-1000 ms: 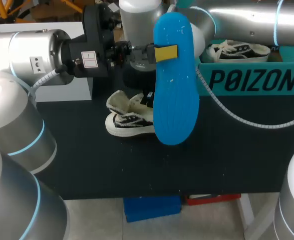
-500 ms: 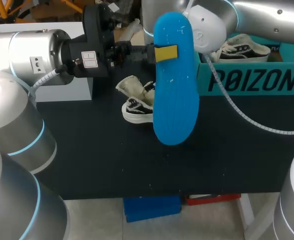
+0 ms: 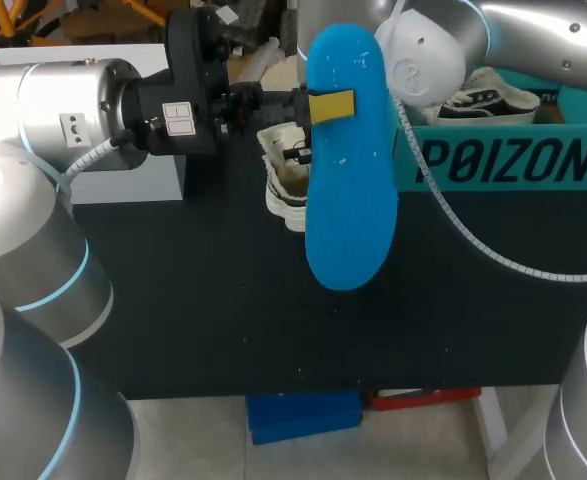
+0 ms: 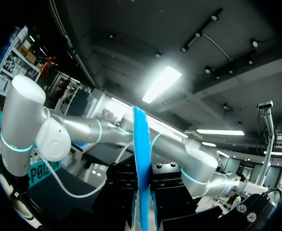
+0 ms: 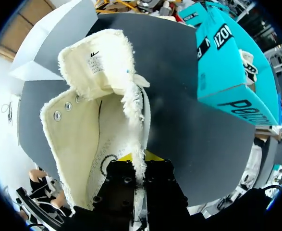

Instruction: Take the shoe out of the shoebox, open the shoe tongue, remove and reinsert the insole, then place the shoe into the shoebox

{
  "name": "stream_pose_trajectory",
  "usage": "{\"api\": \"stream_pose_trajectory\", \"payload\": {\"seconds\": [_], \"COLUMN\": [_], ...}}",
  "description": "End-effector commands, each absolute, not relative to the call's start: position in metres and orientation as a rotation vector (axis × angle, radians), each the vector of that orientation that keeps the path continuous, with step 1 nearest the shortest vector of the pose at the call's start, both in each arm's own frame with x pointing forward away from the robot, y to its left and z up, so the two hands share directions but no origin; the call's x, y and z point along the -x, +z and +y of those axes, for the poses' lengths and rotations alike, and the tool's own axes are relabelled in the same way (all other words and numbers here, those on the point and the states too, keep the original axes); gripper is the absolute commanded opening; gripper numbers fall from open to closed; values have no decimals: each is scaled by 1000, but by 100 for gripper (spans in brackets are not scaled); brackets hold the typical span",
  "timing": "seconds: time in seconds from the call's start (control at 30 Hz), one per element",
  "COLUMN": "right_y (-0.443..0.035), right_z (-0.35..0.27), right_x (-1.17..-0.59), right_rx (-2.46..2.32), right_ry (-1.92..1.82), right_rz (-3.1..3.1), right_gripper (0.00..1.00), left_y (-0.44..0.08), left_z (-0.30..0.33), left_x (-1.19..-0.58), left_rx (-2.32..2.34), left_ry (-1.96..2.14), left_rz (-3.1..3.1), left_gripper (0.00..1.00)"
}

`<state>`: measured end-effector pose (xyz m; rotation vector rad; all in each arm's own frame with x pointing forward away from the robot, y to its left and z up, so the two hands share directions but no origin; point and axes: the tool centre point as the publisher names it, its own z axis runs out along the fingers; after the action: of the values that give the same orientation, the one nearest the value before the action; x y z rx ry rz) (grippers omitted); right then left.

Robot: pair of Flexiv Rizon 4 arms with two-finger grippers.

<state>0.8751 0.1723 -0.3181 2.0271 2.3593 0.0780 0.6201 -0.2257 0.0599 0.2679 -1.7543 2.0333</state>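
1. My left jaws are clamped on the blue insole (image 3: 348,160), upright above the table (image 3: 173,320).
2. My right jaws pinch the shoe (image 3: 285,175) by its side wall, near the shoebox (image 3: 503,160).
3. I should feed the insole toe-first into the open mouth.

1. Mid-frame, the insole (image 3: 348,200) stands upright in the left pincer (image 3: 318,105).
2. Just behind it, slightly left, the shoe (image 3: 283,180) hangs over the bench (image 3: 173,300) in the right pincer (image 5: 140,168).
3. Upper right: the shoebox (image 3: 503,160), second shoe (image 3: 483,100) inside.

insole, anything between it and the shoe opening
Nothing visible lies between the insole and the shoe. The tongue is folded back, but the right gripper, shut on the shoe's side wall, has one finger inside the opening.
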Motion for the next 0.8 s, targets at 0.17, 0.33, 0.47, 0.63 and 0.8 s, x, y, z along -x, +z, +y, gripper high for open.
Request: {"api": "stream_pose_trajectory", "payload": {"seconds": [0.17,0.33,0.47,0.63,0.8], "right_y": [-346,-363,-371,-377,-387], "right_z": [182,184,184,180,178], "right_x": [-863,-861,-859,-856,-852], "right_rx": [-2433,-2382,-2314,-2204,-2150], "right_ry": [250,206,172,100,16], "right_rz": [1882,1948,2029,2091,2134], "right_gripper": [0,0,0,0,0], "left_y": [59,59,59,59,59], "left_z": [-226,-226,-226,-226,-226], "left_x": [-619,-619,-619,-619,-619], "left_rx": [-271,-271,-271,-271,-271], "left_ry": [2030,2030,2030,2030,2030], "left_rz": [-1758,-1758,-1758,-1758,-1758], "left_gripper": [0,0,0,0,0]}}
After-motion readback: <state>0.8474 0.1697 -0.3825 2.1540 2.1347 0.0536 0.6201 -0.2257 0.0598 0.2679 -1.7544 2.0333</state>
